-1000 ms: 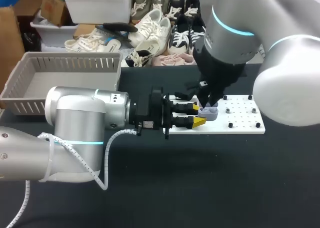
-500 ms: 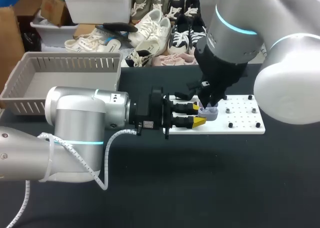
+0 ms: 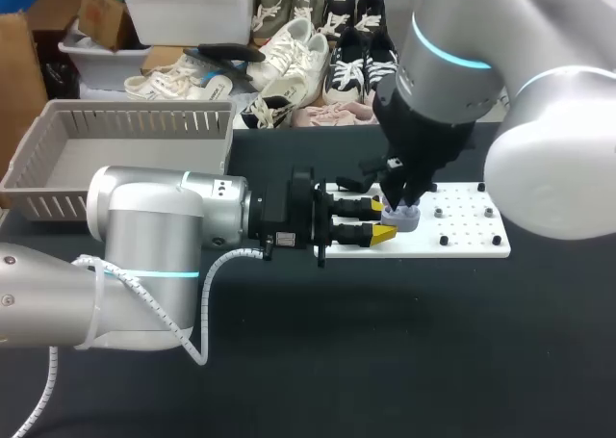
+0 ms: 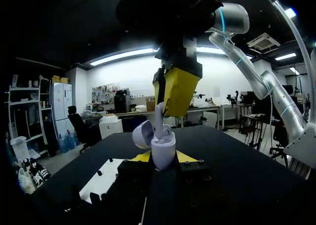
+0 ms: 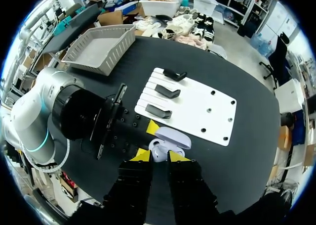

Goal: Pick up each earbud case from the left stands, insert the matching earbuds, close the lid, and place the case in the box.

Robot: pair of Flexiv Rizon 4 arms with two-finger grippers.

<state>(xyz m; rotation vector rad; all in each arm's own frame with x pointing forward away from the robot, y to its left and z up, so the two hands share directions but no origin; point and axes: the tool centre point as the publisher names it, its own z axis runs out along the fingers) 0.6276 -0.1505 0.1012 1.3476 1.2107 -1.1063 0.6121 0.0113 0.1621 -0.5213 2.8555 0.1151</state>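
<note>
A robotics lab (bench-top rig): left arm (image 3: 159, 236) and right arm (image 3: 549, 159) over a black table (image 3: 385, 361).

The left arm (image 3: 159, 231) and right arm (image 3: 549, 168) are thick silver-grey cylinders, each banded by a glowing cyan ring (image 3: 445, 53). A white ribbed cable (image 3: 214, 270) loops behind the black, screw-dotted left gripper (image 3: 387, 220), which has yellow fingertips (image 3: 383, 234).

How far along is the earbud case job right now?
Done: one earbud case is off the stands, lid open, held by the left gripper. In hand: the right gripper holds an earbud at its opening. Left: closing the lid and placing it in the box, which holds no case yet.
</note>
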